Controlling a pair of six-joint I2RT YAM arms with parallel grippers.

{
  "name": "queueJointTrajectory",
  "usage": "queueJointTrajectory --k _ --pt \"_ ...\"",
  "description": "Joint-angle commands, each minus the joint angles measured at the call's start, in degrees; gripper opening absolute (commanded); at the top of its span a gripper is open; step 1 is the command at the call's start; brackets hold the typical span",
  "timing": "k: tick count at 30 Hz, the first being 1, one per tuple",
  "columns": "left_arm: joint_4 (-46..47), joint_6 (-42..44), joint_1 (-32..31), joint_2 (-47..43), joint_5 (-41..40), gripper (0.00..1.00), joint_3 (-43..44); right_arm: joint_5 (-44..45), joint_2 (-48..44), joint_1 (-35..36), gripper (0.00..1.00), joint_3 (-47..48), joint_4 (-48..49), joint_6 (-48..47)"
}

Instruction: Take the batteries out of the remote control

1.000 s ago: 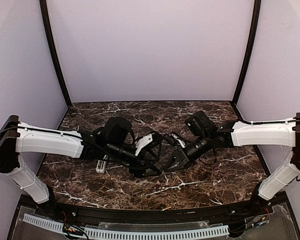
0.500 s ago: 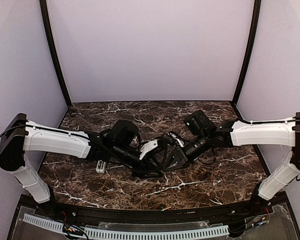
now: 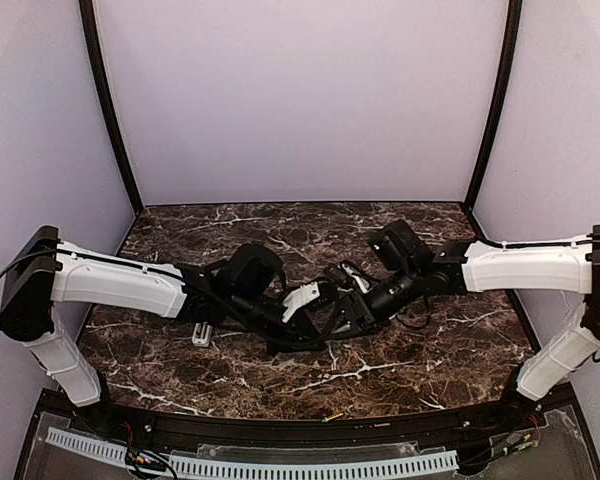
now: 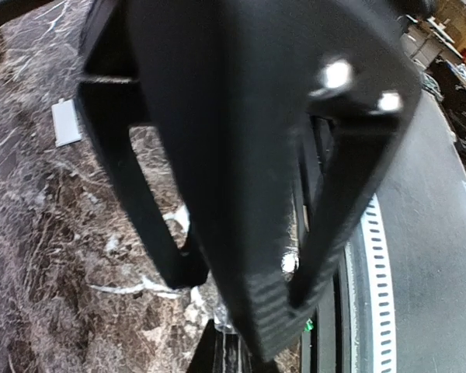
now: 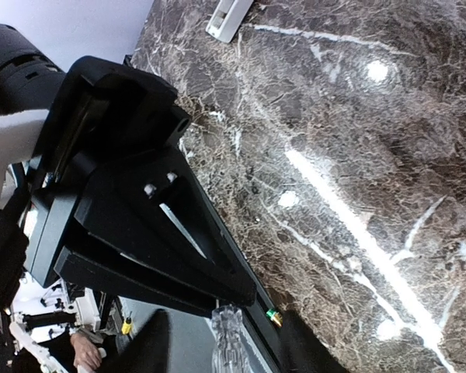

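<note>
My two grippers meet nose to nose at mid-table. The left gripper [image 3: 318,322] [image 4: 224,351] is shut on a thin clear-tipped stick [image 4: 221,320] at its fingertips. The right gripper [image 3: 340,316] [image 5: 227,351] stands open, and the same stick [image 5: 230,336] stands in the gap between its fingers without touching them. One small orange battery [image 5: 273,316] [image 3: 332,416] with a green end lies on the black rail at the table's front edge. The remote control lies on the marble left of centre.
A small flat white cover piece [image 3: 202,333] [image 4: 64,123] [image 5: 229,17] lies on the marble right of centre, under the right arm. A white slotted strip [image 3: 280,466] runs below the front rail. Purple walls close in the back and both sides.
The left arm has dipped a little and its jaws have shut on the stick. The right jaws have opened off it.
</note>
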Motion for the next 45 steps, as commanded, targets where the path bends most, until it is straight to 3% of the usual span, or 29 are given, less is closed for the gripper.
queueJointTrajectory --k 1,9,14,20,24,33,36,41,45 --pt "-0.13 -2.71 0.12 -1.29 -7.03 0.0 -1.53 6.86 -4.27 -0.68 0.6 -0.62 0.51 1.11" --pt "2.04 -16.73 0.88 -1.75 -27.53 0.0 -4.83 21.67 -14.34 -5.54 0.81 -4.28 -4.34 3.81" --pt "-5.3 -34.61 1.03 -0.62 -41.97 0.0 -3.83 27.88 -17.74 -5.81 0.84 -6.44 -6.06 5.54" --pt "-14.08 -45.82 1.78 2.46 -51.62 0.0 -2.9 28.52 -20.01 -5.81 0.84 -8.03 -6.02 6.33" --pt "-18.03 -48.84 2.92 4.47 -53.15 0.0 -1.23 28.41 -21.38 -5.82 0.84 -9.3 -6.07 6.93" --pt "-17.09 -51.76 4.68 6.81 -50.81 0.03 -2.63 30.25 -24.41 -5.81 0.85 -11.69 -5.72 7.95" --pt "-16.4 -51.96 4.68 6.81 -50.01 0.13 -3.08 31.26 -24.39 -5.82 0.86 -11.52 -5.8 7.92" --pt "-14.86 -51.93 4.82 6.03 -49.24 0.41 -4.36 33.83 -25.28 -5.81 0.86 -11.21 -5.89 7.9" --pt "-13.59 -50.72 4.78 4.08 -50.0 0.54 -5.74 36.72 -26.78 -5.82 0.86 -11.25 -5.92 7.78"
